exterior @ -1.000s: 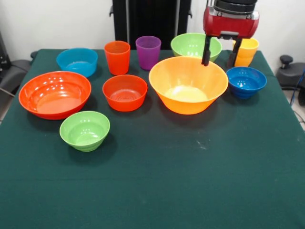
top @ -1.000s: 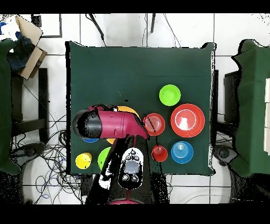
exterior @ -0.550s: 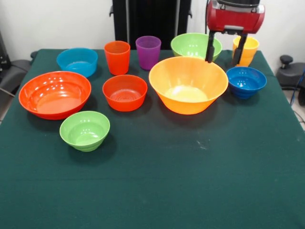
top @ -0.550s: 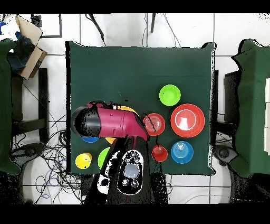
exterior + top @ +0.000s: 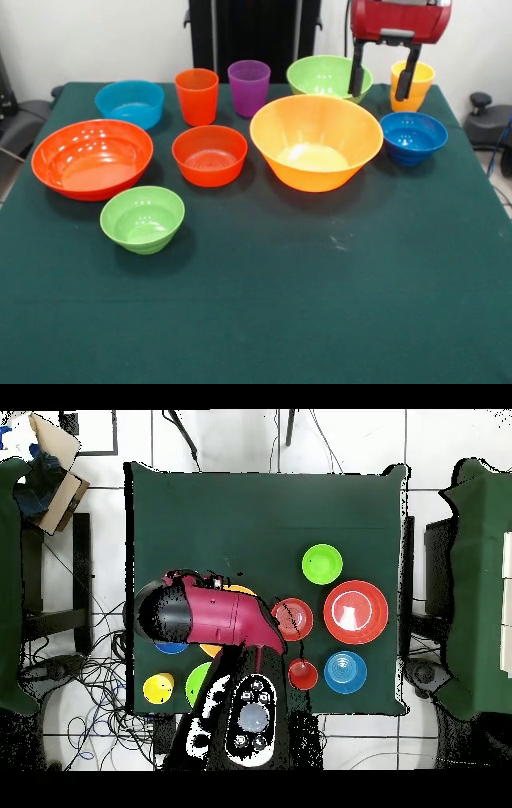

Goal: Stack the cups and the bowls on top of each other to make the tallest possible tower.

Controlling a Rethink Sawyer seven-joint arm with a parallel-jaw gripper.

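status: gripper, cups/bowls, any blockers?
Gripper open, empty, raised above the table. No tower yet; cups and bowls all separate. Nothing blocking.

A dark green cloth-covered worktop carries seven glossy plastic bowls and three tapered plastic cups, all standing separately, none stacked.

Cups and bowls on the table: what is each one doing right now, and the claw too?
claw: open, empty, raised above the table.
orange-red cup: upright, empty.
purple cup: upright, empty.
yellow cup: upright, partly behind the claw.
large yellow-orange bowl: upright, empty.
red-orange bowls, large and medium: upright, unstacked.
green bowls: upright, apart.
light blue bowl: upright, alone.
dark blue bowl: upright, empty.
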